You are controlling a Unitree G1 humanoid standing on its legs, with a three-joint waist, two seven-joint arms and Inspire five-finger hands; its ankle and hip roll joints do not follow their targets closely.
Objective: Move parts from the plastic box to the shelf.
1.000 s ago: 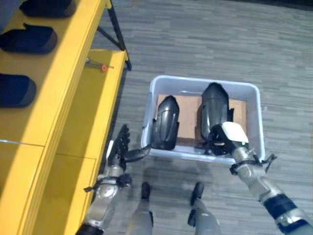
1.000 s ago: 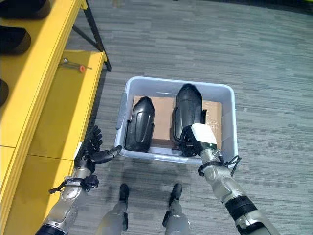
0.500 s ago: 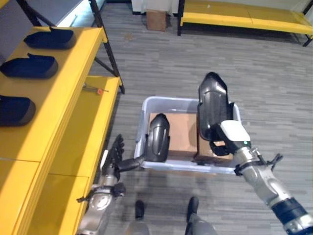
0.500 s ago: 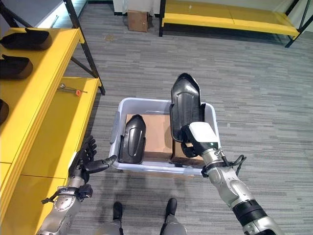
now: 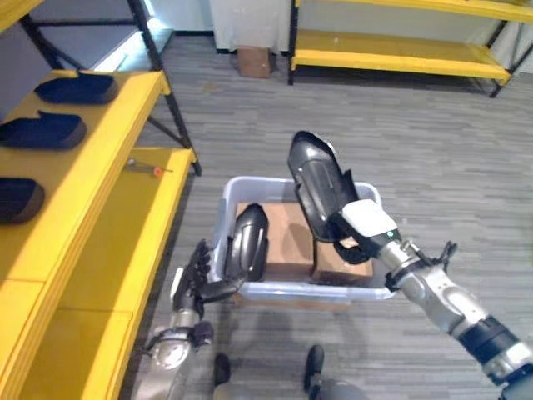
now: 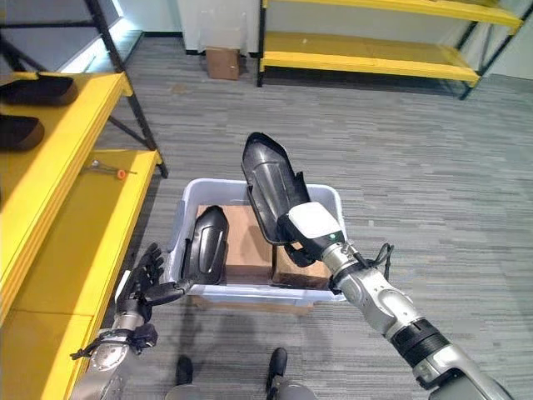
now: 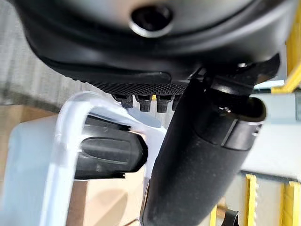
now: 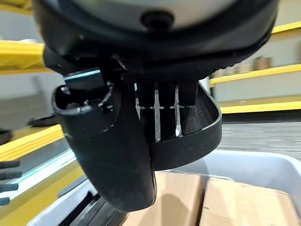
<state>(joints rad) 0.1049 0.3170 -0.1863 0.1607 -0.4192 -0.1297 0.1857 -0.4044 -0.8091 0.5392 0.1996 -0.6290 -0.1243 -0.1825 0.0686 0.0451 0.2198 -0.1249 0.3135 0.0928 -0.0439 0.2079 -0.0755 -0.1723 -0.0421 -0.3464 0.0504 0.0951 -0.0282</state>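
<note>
Left eye view: the right hand is clamped on one glossy, curved black part, now lifted clear above the pale plastic box and tilted toward the yellow shelf. A second part leans inside the box on brown cardboard. Three dark parts lie on the shelf.

Right eye view: the left hand hangs beside the box, fingers spread.

Right wrist view: fingers curl round the part's rim.
</note>
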